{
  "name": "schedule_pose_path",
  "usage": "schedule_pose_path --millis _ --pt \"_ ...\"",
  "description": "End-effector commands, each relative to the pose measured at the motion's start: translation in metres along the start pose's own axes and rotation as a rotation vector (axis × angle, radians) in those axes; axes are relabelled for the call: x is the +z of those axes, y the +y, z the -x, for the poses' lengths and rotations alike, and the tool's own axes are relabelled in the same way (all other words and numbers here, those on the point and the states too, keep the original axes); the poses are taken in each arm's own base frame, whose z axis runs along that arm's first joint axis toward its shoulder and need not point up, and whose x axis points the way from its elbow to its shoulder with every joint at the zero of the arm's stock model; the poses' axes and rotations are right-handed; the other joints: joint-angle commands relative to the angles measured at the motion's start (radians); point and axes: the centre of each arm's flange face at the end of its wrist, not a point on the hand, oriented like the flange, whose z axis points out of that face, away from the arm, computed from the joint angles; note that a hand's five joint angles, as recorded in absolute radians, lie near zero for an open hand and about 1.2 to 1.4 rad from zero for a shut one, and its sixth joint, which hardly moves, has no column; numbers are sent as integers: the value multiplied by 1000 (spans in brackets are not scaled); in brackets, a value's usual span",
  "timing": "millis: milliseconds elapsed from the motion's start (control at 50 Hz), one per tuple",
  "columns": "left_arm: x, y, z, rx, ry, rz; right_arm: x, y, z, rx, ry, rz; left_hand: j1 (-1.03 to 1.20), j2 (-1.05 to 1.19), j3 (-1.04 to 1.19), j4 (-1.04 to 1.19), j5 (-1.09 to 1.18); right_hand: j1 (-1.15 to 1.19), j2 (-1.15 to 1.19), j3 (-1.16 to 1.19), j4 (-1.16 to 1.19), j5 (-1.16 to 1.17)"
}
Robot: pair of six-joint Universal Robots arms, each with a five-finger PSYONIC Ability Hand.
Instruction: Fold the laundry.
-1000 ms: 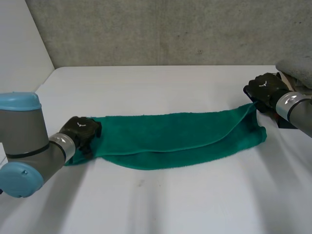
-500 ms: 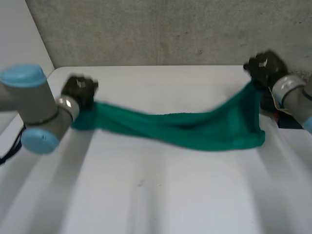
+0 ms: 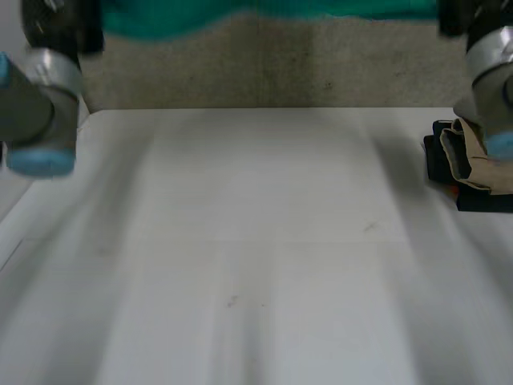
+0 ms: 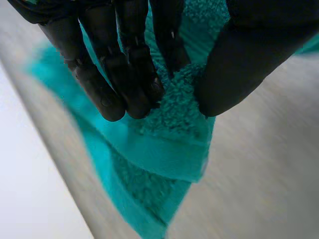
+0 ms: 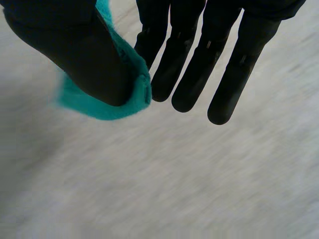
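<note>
1. Left hand (image 4: 119,64): the fingers and thumb are pinched on one end of the green towel (image 3: 264,12). 1 second ago it sat low on the table (image 3: 256,241); you now have it raised high.
2. Green towel: 1 second ago it lay along the table. It is now clear of the surface and stretched between both hands, well above the table.
3. Right hand (image 5: 84,55): the thumb clamps a thin edge of the towel's other end against 1 finger, and the other fingers are straight. It too has risen.
4. Beige cloth (image 3: 473,156) on a black object (image 3: 439,156), at the table's right edge.

Judgement: the towel is lifted to be re-laid, and folding is not finished. The right pinch looks slim, so watch it.
</note>
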Motion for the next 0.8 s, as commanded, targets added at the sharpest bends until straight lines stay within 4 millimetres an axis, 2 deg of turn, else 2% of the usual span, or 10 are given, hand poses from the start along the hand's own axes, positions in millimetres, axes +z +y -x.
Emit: schedule_pose_path --millis 20,120,160,240,300,380,580,680,720,800 --pt "-96 110 -38 -8 201 366 -76 82 48 64 -247 397 253 199 206 201 249 258 214 202 196 222" --pt "-146 140 -43 15 258 547 -126 122 64 27 -354 644 253 199 206 201 249 258 214 202 196 222" --pt "-164 143 -39 26 270 627 -144 131 66 -12 -401 722 253 199 206 201 249 258 214 202 196 222" --pt "-177 132 -32 28 280 682 -155 137 60 -73 -436 769 253 199 206 201 249 258 214 202 196 222" --pt "-174 122 -29 27 280 661 -156 135 56 -80 -432 769 253 199 206 201 249 258 214 202 196 222" --pt "-168 113 -30 28 298 628 -156 128 54 -67 -422 761 -66 -121 -113 -118 -70 258 214 202 196 222" --pt "-163 127 -29 78 323 661 -162 124 56 -42 -416 761 -202 -256 -249 -254 -206 258 214 202 196 222" --pt "-163 132 -33 90 337 672 -163 126 58 -53 -418 755 -170 -224 -217 -222 -174 258 214 202 196 222" --pt "-161 132 -34 92 339 676 -163 127 57 -56 -418 755 190 135 143 137 185 258 214 202 196 222" --pt "-153 122 -29 97 328 664 -156 124 52 -68 -399 736 253 199 206 201 249 258 214 202 196 222"
